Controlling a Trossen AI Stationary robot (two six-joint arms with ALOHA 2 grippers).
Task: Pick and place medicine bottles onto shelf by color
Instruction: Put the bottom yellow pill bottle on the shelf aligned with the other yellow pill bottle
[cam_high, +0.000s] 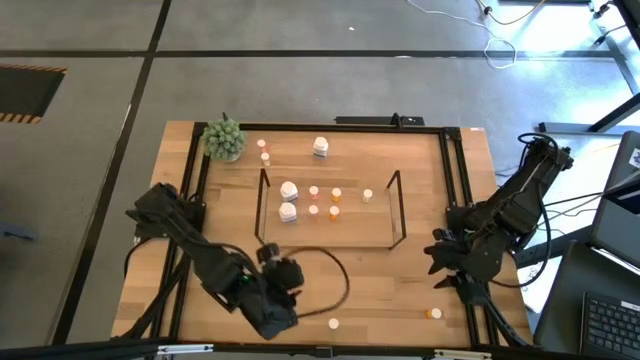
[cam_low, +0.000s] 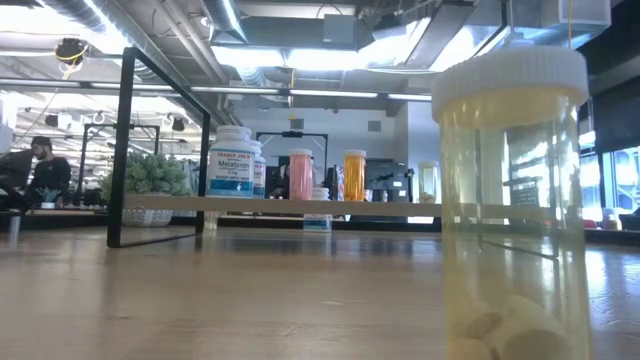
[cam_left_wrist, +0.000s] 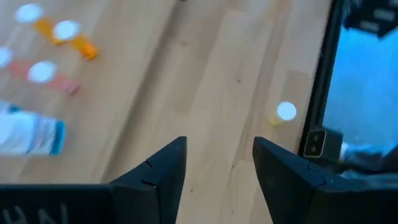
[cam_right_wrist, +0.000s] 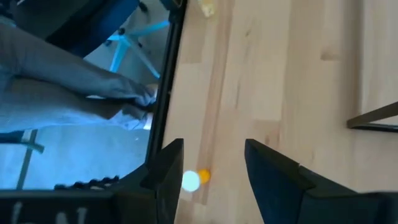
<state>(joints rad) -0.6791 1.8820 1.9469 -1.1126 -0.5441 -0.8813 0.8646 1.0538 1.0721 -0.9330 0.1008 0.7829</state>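
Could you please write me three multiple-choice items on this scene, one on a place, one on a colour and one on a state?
1. Where is the plant?
A. at the table's far left corner
B. inside the shelf
C. beside the right arm

2. What colour is the bottle nearest the right hand?
A. pink
B. orange
C. white

3. How does the left hand stand?
A. shut on a bottle
B. shut on the plant
C. open and empty

Answers:
1 A: the high view shows it by the far left corner, outside the shelf.
2 B: it shows orange with a white cap in the high and right wrist views.
3 C: the left wrist view shows bare table between its parted fingers.
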